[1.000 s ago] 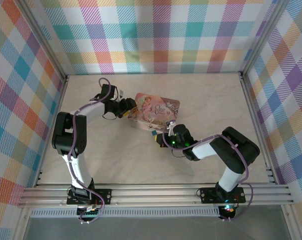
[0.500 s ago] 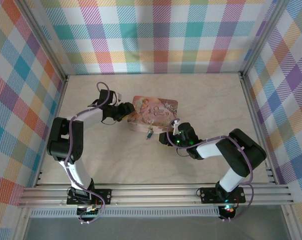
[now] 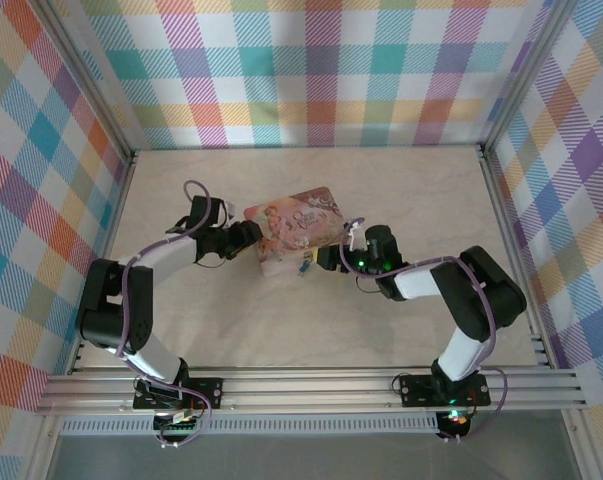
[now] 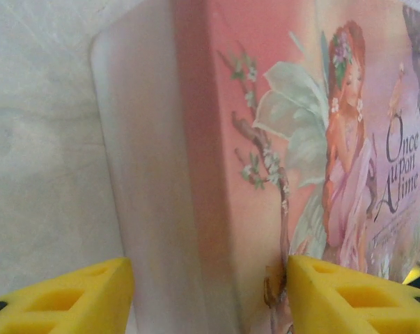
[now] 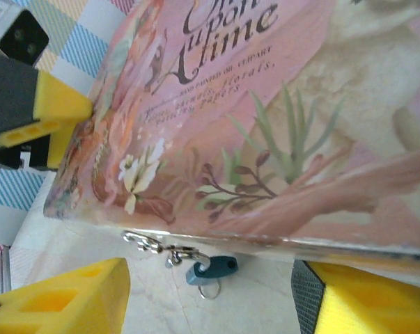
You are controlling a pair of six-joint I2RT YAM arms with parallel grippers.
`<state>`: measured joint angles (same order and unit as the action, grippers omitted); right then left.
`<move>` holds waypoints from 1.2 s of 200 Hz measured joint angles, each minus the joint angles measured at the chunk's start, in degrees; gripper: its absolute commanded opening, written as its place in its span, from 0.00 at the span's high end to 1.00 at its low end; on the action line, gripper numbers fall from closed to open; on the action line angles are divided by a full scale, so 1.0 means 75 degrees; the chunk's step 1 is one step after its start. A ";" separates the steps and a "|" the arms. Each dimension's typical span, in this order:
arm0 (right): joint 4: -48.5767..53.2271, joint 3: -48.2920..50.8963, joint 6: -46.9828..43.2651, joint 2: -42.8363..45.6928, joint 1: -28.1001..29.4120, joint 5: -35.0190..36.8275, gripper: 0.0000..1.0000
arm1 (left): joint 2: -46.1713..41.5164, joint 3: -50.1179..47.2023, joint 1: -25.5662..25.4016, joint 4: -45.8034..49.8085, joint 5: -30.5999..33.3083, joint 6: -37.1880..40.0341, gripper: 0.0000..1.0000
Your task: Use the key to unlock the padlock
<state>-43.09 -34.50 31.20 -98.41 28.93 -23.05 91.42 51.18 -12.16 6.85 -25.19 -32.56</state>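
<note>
Tin (image 3: 294,226) orientation differs from a second ago: the left pincer (image 4: 210,296), clamped on its end, has swung it round. The right pincer (image 5: 210,306), fingers apart and empty, faces the tin. The padlock (image 5: 211,268) hangs exposed there from the hasp (image 5: 154,245), ready for access: small blue body, silvery shackle. Whether a key is fitted cannot be told.

Arm shells: I see white casings with black joints on left arm (image 3: 166,253) and right arm (image 3: 417,285).
Cables: purple cable (image 3: 190,187) looped along each.
Fingers: yellow plastic fingers (image 4: 56,299), slotted.
Light: green LED (image 3: 364,263) at right wrist.
</note>
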 measured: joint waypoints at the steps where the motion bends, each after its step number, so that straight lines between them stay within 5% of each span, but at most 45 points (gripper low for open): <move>1: -0.0003 -0.0003 -0.0006 -0.0006 -0.0006 -0.0009 0.35 | -0.0015 -0.0015 -0.0003 0.0000 0.0003 0.0003 0.41; 82: -0.1416 0.0697 0.0181 -0.0181 -0.0017 -0.0898 0.25 | -0.0242 -0.0216 -0.0082 0.0009 0.0154 -0.0221 0.41; 240: -0.3118 0.0111 0.0988 -0.1920 0.0291 -0.1224 0.33 | -0.0289 -0.0204 -0.0169 0.0058 0.0344 -0.0347 0.42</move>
<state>-66.48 -33.67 38.61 -112.81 31.11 -32.23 89.25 49.65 -13.43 7.29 -22.61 -35.16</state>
